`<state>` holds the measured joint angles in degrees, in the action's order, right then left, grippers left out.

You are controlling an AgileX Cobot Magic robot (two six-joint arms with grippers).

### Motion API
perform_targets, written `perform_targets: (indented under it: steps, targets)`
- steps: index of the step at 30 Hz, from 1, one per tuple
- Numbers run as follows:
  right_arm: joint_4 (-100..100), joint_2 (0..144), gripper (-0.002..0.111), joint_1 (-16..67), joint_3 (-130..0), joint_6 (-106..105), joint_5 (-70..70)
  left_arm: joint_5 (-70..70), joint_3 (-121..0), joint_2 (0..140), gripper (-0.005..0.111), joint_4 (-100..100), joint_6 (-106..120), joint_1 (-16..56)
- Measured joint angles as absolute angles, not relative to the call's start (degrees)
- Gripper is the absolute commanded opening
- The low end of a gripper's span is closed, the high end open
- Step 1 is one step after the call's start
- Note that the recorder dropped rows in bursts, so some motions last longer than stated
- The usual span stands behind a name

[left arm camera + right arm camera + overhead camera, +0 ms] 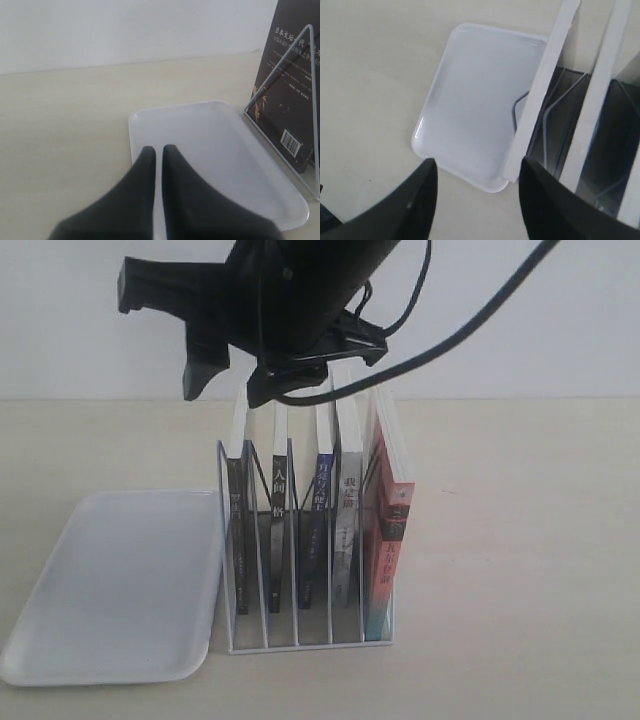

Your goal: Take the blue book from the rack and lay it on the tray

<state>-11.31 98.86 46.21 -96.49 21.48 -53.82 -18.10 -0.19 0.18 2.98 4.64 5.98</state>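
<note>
Our right pincer (476, 165) is partly open, our left pincer (159, 150) closed and empty; we'd pinch the thin, light, slippery blue book (318, 510) by its top edge.

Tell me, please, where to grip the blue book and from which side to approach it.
Grip the blue book by its top edge, coming straight down from above. It stands upright in the rack with books close on both sides; only its top rises above the rack.
</note>
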Motion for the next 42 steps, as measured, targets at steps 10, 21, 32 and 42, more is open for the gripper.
perform_targets:
  steps: [10,21,32,42]
  targets:
    - [-7.0,106.2,0.048,46.3,-109.3,24.4,-60.5,-18.1,-0.2,0.2,0.005,3.0,4.6,6.0]
    - [-4.8,116.0,0.042,47.9,-122.4,26.4,-69.6,-18.1,-0.2,0.2,0.005,3.0,4.6,6.0]
    - [-1.6,118.5,0.042,48.0,-123.2,29.0,-69.9,-18.1,-0.2,0.2,0.005,3.0,4.6,6.0]
    - [2.5,119.5,0.042,48.0,-123.2,29.6,-69.9,-18.1,-0.2,0.2,0.005,3.0,4.6,6.0]
